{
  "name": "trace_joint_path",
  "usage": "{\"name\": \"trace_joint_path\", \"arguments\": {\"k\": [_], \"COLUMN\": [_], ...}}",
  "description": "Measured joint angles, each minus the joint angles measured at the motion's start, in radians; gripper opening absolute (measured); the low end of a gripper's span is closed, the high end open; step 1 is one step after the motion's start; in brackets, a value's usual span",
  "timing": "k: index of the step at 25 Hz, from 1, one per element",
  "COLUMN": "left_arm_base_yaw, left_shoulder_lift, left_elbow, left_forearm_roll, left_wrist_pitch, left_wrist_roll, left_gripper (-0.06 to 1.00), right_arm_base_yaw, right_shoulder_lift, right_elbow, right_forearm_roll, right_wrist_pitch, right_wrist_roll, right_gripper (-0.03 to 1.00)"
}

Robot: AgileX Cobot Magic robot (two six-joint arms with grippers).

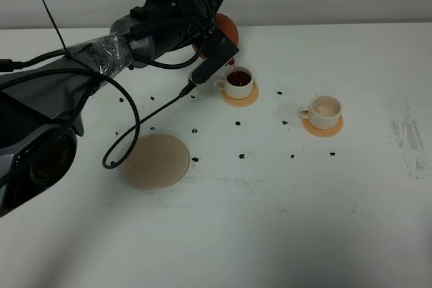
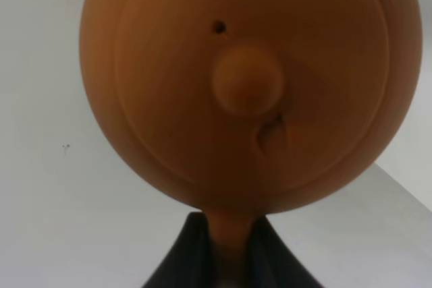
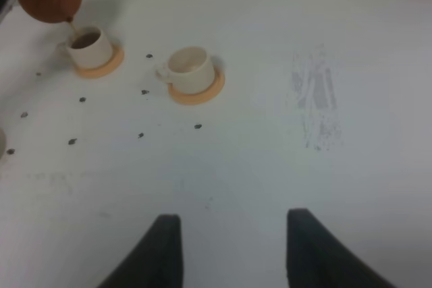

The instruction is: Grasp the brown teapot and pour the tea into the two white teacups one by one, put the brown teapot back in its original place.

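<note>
High view: the left gripper (image 1: 214, 35) tips the teapot (image 1: 228, 28) over the first cup (image 1: 236, 91), dark with tea (image 1: 238, 77); the first pour seems underway. Next, shift to the empty second cup (image 1: 324, 109); nothing stands between. The saucer (image 1: 157, 160) lies bare.
Left wrist: fingers (image 2: 185, 261) clamp the handle (image 2: 229, 234).
Right wrist: the right gripper (image 3: 233, 247) hangs empty, fingers apart.

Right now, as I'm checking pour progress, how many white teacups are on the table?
2. One teacup, holding dark tea, sits under the brown teapot's spout; the other teacup, apparently empty, stands right of it. Each rests on an orange coaster. The arm may hide more.
</note>
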Motion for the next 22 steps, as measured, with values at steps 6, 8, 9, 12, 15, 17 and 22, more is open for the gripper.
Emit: {"name": "trace_joint_path", "arguments": {"k": [6, 8, 9, 12, 15, 17, 22], "left_arm_base_yaw": [0.0, -0.001, -0.001, -0.001, -0.001, 0.002, 0.003], "left_shoulder_lift": [0.0, 0.0, 0.0, 0.0, 0.0, 0.0, 0.0], "left_elbow": [0.0, 0.0, 0.0, 0.0, 0.0, 0.0, 0.0], "left_forearm_roll": [-0.05, -0.064, -0.069, -0.077, -0.081, -0.093, -0.128], "left_wrist_pitch": [0.006, 0.018, 0.023, 0.03, 0.043, 0.05, 0.063], "left_wrist_roll": [-0.013, -0.024, -0.03, -0.053, -0.072, -0.075, -0.077], "left_gripper": [0.12, 0.12, 0.12, 0.12, 0.12, 0.12, 0.12], "right_arm_base_yaw": [0.0, 0.0, 0.0, 0.0, 0.0, 0.0, 0.0], "right_shoulder_lift": [0.0, 0.0, 0.0, 0.0, 0.0, 0.0, 0.0], "right_elbow": [0.0, 0.0, 0.0, 0.0, 0.0, 0.0, 0.0], "right_forearm_roll": [0.0, 0.0, 0.0, 0.0, 0.0, 0.0, 0.0], "right_wrist_pitch": [0.0, 0.0, 0.0, 0.0, 0.0, 0.0, 0.0], "right_wrist_roll": [0.001, 0.001, 0.001, 0.001, 0.001, 0.001, 0.001], "right_gripper": [0.38, 0.38, 0.38, 0.38, 0.38, 0.38, 0.38]}}
